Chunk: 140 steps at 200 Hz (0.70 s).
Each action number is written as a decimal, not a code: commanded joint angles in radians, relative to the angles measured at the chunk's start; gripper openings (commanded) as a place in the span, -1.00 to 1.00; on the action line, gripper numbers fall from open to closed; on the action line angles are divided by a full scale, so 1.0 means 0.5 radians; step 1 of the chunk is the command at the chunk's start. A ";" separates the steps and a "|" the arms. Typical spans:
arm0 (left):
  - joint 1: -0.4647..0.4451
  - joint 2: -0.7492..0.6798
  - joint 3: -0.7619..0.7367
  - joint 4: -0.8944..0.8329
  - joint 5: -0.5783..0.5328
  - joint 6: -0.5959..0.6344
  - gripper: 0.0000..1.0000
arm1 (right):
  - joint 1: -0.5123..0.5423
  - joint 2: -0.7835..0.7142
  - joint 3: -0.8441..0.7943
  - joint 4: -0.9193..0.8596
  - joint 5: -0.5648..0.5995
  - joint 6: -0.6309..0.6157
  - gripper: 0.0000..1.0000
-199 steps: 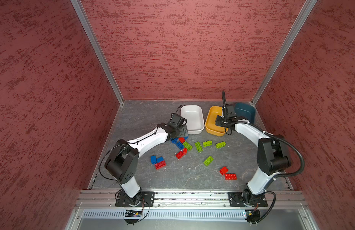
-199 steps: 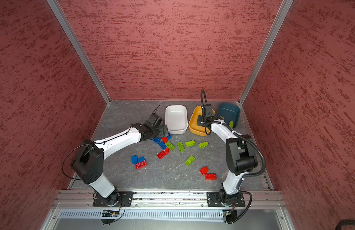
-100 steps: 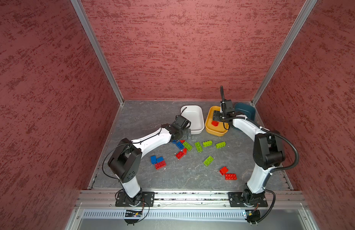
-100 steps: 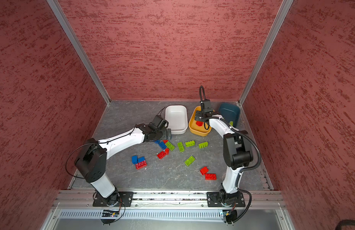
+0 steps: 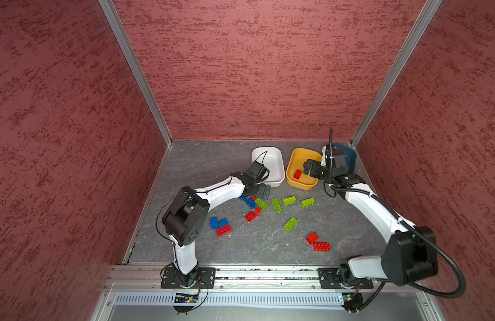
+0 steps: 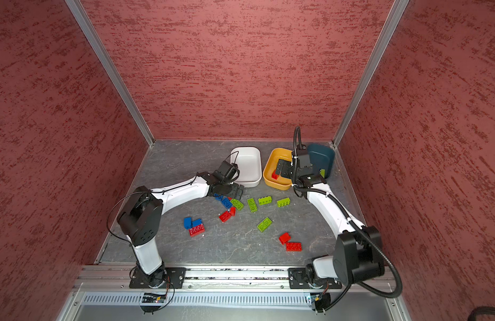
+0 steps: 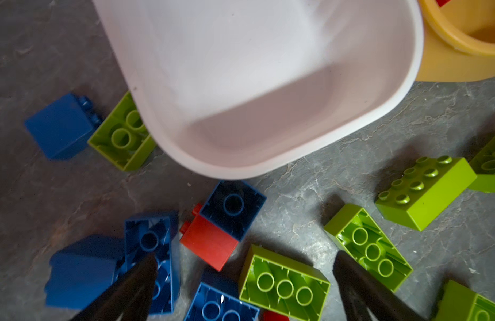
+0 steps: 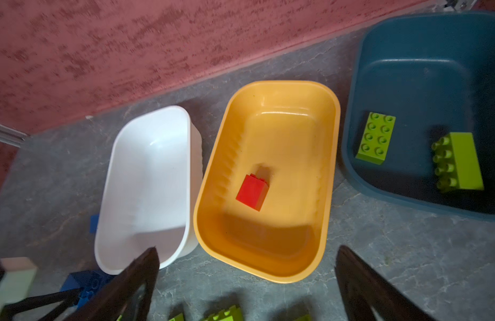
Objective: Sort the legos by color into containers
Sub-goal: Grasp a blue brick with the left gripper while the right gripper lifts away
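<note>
Red brick (image 8: pixel 251 192): lies alone inside yellow tub (image 8: pixel 282 84).
Green bricks (image 8: pixel 375 138): two in teal tub (image 8: pixel 407 41).
White tub (image 7: pixel 268 83): near rim crowded by floor bricks (image 5: pixel 290 224); bare floor farther forward.
Left gripper (image 7: pixel 245 259): low over blue bricks, jaws wide apart.
Right gripper (image 8: pixel 247 251): above yellow tub's near rim, jaws wide apart.

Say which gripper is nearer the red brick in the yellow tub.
Right. The right gripper hangs over the yellow tub beside the red brick; the left gripper is by the white tub.
</note>
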 commanded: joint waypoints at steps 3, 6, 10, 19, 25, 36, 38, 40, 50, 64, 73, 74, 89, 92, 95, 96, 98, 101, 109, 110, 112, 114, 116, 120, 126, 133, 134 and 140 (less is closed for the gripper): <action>0.029 0.049 0.026 0.144 0.050 0.250 0.88 | -0.005 -0.130 -0.132 0.227 0.106 0.148 0.98; 0.031 0.054 0.029 0.154 0.059 0.260 0.87 | -0.005 -0.142 -0.149 0.246 0.113 0.154 0.98; 0.036 0.058 0.033 0.167 0.077 0.275 0.84 | -0.007 -0.155 -0.166 0.267 0.117 0.160 0.98; 0.047 0.080 0.045 0.182 0.115 0.310 0.81 | -0.005 -0.174 -0.187 0.297 0.127 0.172 0.98; 0.054 0.095 0.053 0.190 0.131 0.327 0.79 | -0.004 -0.181 -0.191 0.302 0.131 0.178 0.98; 0.065 0.125 0.073 0.201 0.148 0.350 0.75 | -0.006 -0.182 -0.184 0.296 0.132 0.176 0.98; 0.066 0.125 0.074 0.204 0.149 0.351 0.74 | -0.005 -0.180 -0.183 0.295 0.132 0.174 0.98; 0.068 0.133 0.075 0.210 0.148 0.355 0.73 | -0.005 -0.181 -0.179 0.290 0.136 0.177 0.98; 0.076 0.157 0.076 0.235 0.149 0.356 0.69 | -0.005 -0.175 -0.170 0.275 0.142 0.176 0.98; 0.078 0.185 0.079 0.247 0.139 0.362 0.63 | -0.007 -0.164 -0.158 0.261 0.156 0.173 0.98; 0.076 0.201 0.078 0.261 0.118 0.366 0.60 | -0.005 -0.160 -0.152 0.254 0.161 0.171 0.98; 0.077 0.203 0.076 0.262 0.115 0.366 0.60 | -0.006 -0.159 -0.152 0.251 0.159 0.171 0.98; 0.078 0.223 0.060 0.323 0.076 0.368 0.57 | -0.006 -0.158 -0.150 0.246 0.161 0.168 0.98; 0.079 0.226 0.059 0.335 0.074 0.368 0.57 | -0.005 -0.158 -0.151 0.246 0.160 0.168 0.98; 0.077 0.235 0.062 0.341 0.070 0.371 0.57 | -0.006 -0.156 -0.149 0.248 0.162 0.168 0.98; 0.078 0.235 0.064 0.344 0.070 0.369 0.57 | -0.007 -0.157 -0.147 0.248 0.163 0.168 0.98; 0.076 0.241 0.065 0.347 0.068 0.372 0.56 | -0.007 -0.158 -0.147 0.248 0.162 0.170 0.98; 0.076 0.248 0.071 0.350 0.063 0.376 0.55 | -0.007 -0.160 -0.146 0.250 0.163 0.169 0.98; 0.073 0.273 0.099 0.340 0.047 0.377 0.51 | -0.007 -0.158 -0.145 0.248 0.160 0.170 0.98; 0.074 0.276 0.102 0.337 0.046 0.376 0.50 | -0.007 -0.158 -0.145 0.247 0.161 0.169 0.98; 0.073 0.285 0.106 0.333 0.043 0.376 0.48 | -0.006 -0.158 -0.145 0.245 0.159 0.171 0.98; 0.073 0.287 0.110 0.330 0.040 0.377 0.46 | -0.006 -0.158 -0.142 0.245 0.160 0.169 0.98; 0.073 0.293 0.117 0.329 0.039 0.376 0.45 | -0.007 -0.158 -0.142 0.243 0.159 0.173 0.98; 0.071 0.297 0.119 0.328 0.039 0.378 0.41 | -0.006 -0.158 -0.142 0.242 0.158 0.176 0.98; 0.067 0.306 0.120 0.336 0.043 0.382 0.34 | -0.007 -0.163 -0.142 0.236 0.155 0.177 0.98; 0.065 0.310 0.110 0.346 0.053 0.383 0.25 | -0.006 -0.166 -0.141 0.231 0.160 0.179 0.98; 0.066 0.310 0.109 0.346 0.055 0.383 0.24 | -0.007 -0.166 -0.143 0.230 0.161 0.179 0.98; 0.061 0.312 0.103 0.345 0.063 0.383 0.18 | -0.005 -0.170 -0.144 0.224 0.164 0.180 0.98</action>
